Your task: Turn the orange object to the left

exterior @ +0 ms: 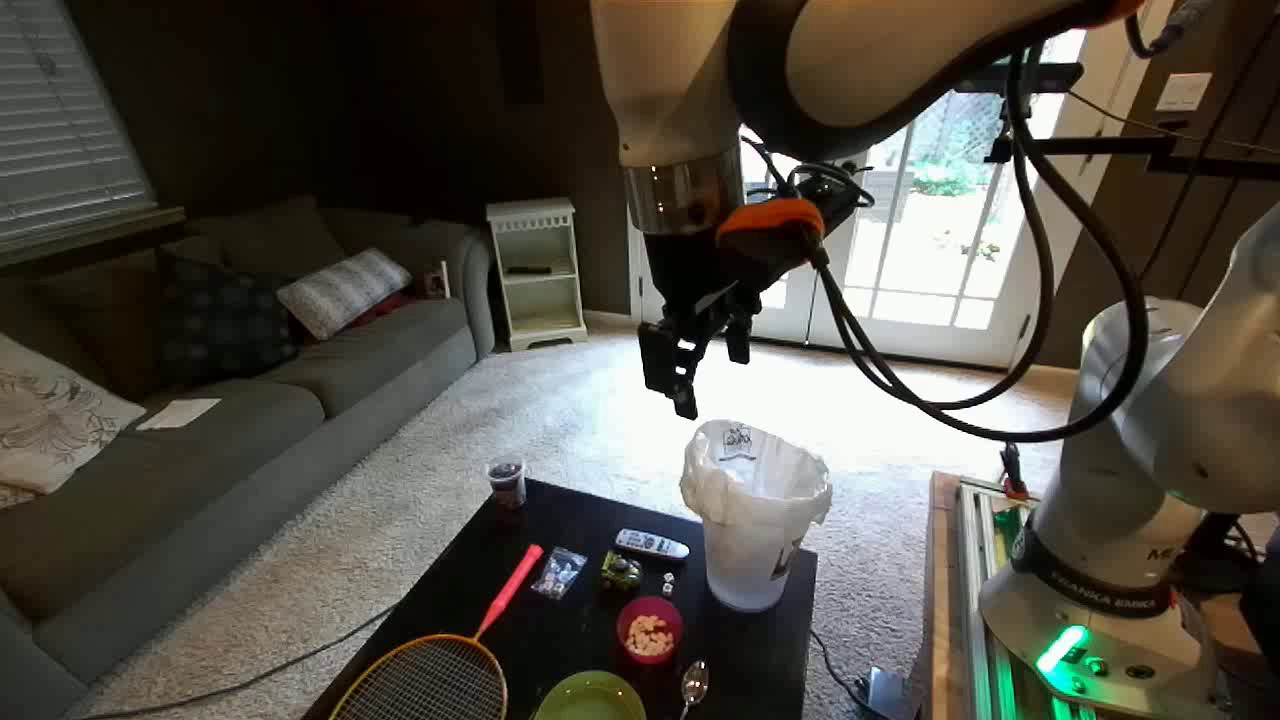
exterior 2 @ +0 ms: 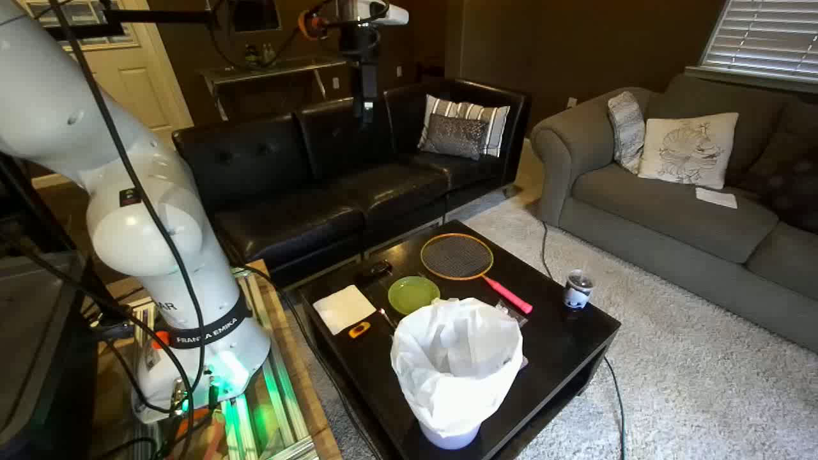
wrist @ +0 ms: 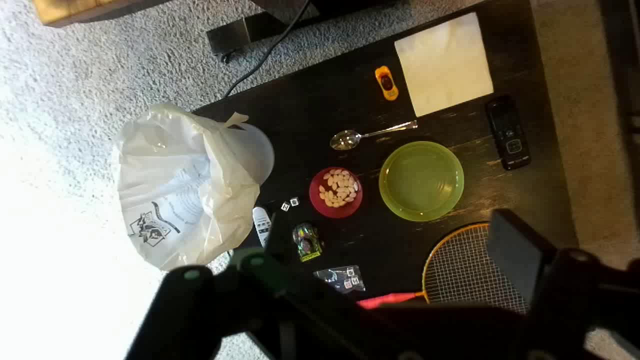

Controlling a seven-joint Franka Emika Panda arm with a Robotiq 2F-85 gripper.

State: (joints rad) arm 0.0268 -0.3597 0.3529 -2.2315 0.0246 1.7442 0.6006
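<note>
As I look down through the wrist view, my gripper (wrist: 390, 235) hangs in midair above the black table (wrist: 307, 112), its fingers wide apart with air between them. Below, the orange toy car (wrist: 386, 84) lies near the table's edge, just beside a white sheet (wrist: 444, 65). Past a spoon (wrist: 346, 140) come the green plate (wrist: 421, 181) and a badminton racket (wrist: 465, 270).
</note>
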